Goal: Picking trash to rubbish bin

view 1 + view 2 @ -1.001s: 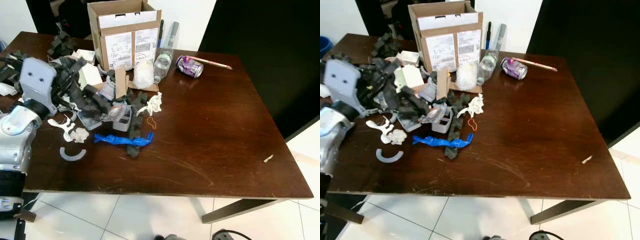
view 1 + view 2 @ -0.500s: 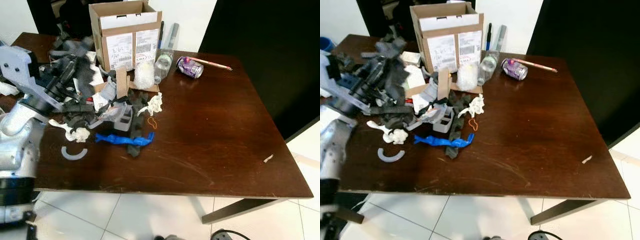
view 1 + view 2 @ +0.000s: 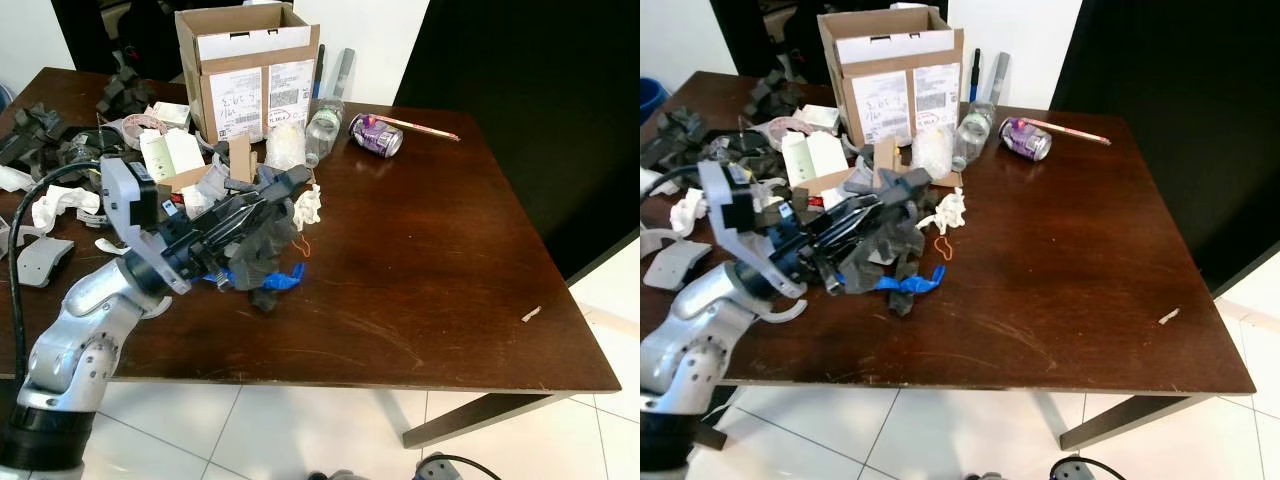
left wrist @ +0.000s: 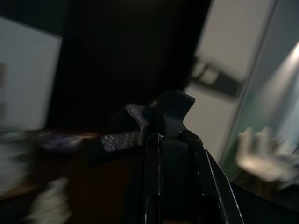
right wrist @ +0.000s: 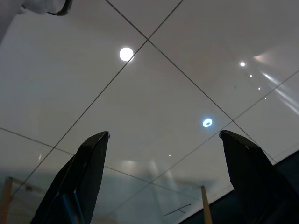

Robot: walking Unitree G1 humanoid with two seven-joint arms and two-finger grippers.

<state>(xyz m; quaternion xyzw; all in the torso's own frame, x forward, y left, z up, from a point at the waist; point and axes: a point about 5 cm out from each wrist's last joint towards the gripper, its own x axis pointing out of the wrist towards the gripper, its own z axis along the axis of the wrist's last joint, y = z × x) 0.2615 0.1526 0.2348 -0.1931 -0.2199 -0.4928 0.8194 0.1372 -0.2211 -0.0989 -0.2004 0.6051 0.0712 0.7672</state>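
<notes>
**Dark foam scrap gripped above the surface**

A dark grey foam scrap [image 3: 262, 228] is clamped in the left pincer [image 3: 283, 186], raised above the dark brown wooden surface [image 3: 420, 250]. Right pincer [image 5: 163, 177] is seen spread apart over pale floor tiles [image 5: 140, 84].

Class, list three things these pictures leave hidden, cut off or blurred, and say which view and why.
1. Inside of the cardboard box: eye views, walls and flaps hide it.
2. Dark foam scrap in the left gripper: left wrist view, dim and blurred.
3. Blue wrapper: partly under foam.
</notes>
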